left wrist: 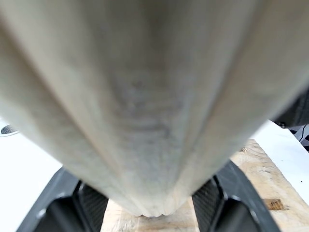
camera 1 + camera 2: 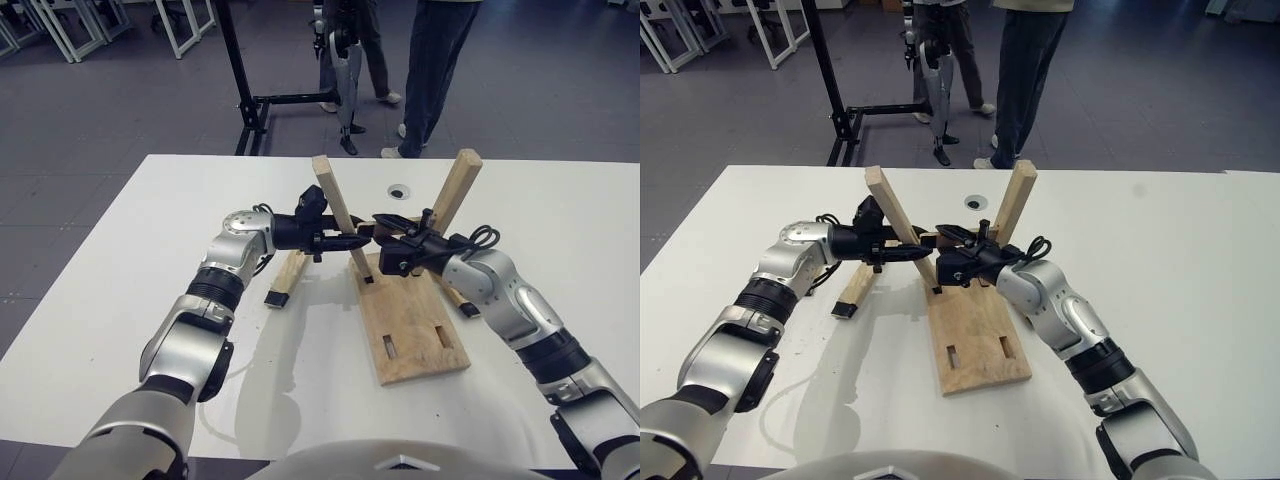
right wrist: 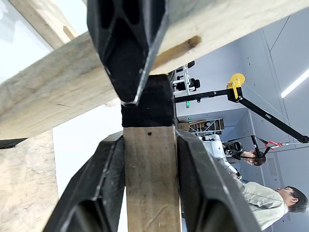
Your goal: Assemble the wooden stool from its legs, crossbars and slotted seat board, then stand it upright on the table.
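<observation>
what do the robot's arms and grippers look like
The left arm and right arm are chunky, rounded silver-grey segments with black ribbed joint bands. The left gripper and right gripper are black, each with two tapered fingers. Thin black cables loop at the wrists.

Grips a pale wooden leg (image 1: 140, 96) held close against the lens, left pincer (image 1: 145, 210) clamped around it, one black finger (image 1: 212, 198) on each side. Past the leg's end lies a rough seat board (image 1: 263, 169), flat on the white table (image 1: 24, 164). Shows a small round hole (image 1: 6, 129) in the table at one edge.
</observation>
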You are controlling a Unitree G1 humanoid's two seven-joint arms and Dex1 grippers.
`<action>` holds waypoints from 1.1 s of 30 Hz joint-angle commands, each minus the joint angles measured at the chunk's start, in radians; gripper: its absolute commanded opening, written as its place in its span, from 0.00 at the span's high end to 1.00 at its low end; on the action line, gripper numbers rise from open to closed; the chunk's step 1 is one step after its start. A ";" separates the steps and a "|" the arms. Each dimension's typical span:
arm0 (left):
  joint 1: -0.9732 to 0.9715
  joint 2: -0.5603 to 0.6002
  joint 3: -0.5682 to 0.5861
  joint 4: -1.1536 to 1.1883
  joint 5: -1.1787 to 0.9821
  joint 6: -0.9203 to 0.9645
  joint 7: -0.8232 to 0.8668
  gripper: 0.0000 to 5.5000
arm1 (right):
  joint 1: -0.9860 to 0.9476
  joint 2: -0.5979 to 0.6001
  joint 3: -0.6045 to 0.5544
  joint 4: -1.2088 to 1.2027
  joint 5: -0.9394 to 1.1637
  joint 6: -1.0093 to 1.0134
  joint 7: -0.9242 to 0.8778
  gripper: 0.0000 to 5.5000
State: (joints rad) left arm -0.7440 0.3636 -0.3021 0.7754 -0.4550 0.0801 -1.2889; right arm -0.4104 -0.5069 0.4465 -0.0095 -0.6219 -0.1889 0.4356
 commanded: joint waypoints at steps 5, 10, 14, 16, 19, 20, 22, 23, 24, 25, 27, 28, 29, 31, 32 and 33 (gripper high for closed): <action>0.147 -0.010 -0.127 0.114 0.216 0.042 0.061 0.62 | -0.028 0.030 -0.024 -0.019 0.020 -0.008 -0.008 0.76; 0.184 -0.001 -0.113 0.076 0.200 0.021 0.061 0.62 | -0.023 0.031 -0.028 -0.016 0.031 -0.007 -0.005 0.76; 0.192 0.003 -0.104 0.057 0.189 0.026 0.063 0.62 | -0.024 0.029 -0.033 -0.014 0.036 -0.006 -0.002 0.76; 0.196 0.006 -0.106 0.058 0.191 0.028 0.064 0.62 | -0.027 0.030 -0.035 -0.011 0.037 -0.009 -0.004 0.76; 0.185 0.000 -0.104 0.076 0.193 0.033 0.070 0.62 | -0.035 0.033 -0.039 -0.010 0.040 -0.011 -0.008 0.76; 0.182 -0.002 -0.104 0.080 0.193 0.034 0.072 0.62 | -0.036 0.035 -0.040 -0.010 0.040 -0.011 -0.009 0.76; 0.177 -0.006 -0.104 0.082 0.192 0.040 0.074 0.62 | -0.035 0.038 -0.044 -0.012 0.042 -0.011 -0.014 0.76; 0.176 -0.007 -0.104 0.083 0.191 0.044 0.073 0.62 | -0.034 0.040 -0.050 -0.016 0.045 -0.011 -0.018 0.76; 0.175 -0.006 -0.105 0.085 0.192 0.048 0.072 0.62 | -0.034 0.043 -0.056 -0.020 0.049 -0.012 -0.023 0.76; 0.171 -0.007 -0.106 0.094 0.193 0.052 0.072 0.62 | -0.035 0.046 -0.062 -0.023 0.053 -0.014 -0.030 0.76; 0.159 -0.010 -0.105 0.119 0.196 0.056 0.075 0.62 | -0.038 0.052 -0.070 -0.027 0.058 -0.017 -0.040 0.76; 0.154 -0.012 -0.104 0.126 0.196 0.060 0.077 0.62 | -0.039 0.055 -0.072 -0.029 0.058 -0.017 -0.042 0.76; 0.150 -0.013 -0.103 0.131 0.195 0.063 0.077 0.62 | -0.039 0.058 -0.074 -0.029 0.058 -0.018 -0.043 0.76; 0.141 -0.017 -0.104 0.140 0.196 0.066 0.077 0.62 | -0.038 0.062 -0.077 -0.031 0.058 -0.020 -0.043 0.76; 0.136 -0.019 -0.105 0.144 0.197 0.066 0.076 0.62 | -0.037 0.064 -0.078 -0.031 0.059 -0.020 -0.043 0.76; 0.131 -0.019 -0.108 0.148 0.200 0.066 0.073 0.62 | -0.036 0.065 -0.078 -0.031 0.059 -0.021 -0.043 0.76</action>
State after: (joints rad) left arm -0.7351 0.3569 -0.3040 0.7935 -0.4553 0.0431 -1.2811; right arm -0.4071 -0.4696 0.4091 -0.0065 -0.5927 -0.1887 0.4340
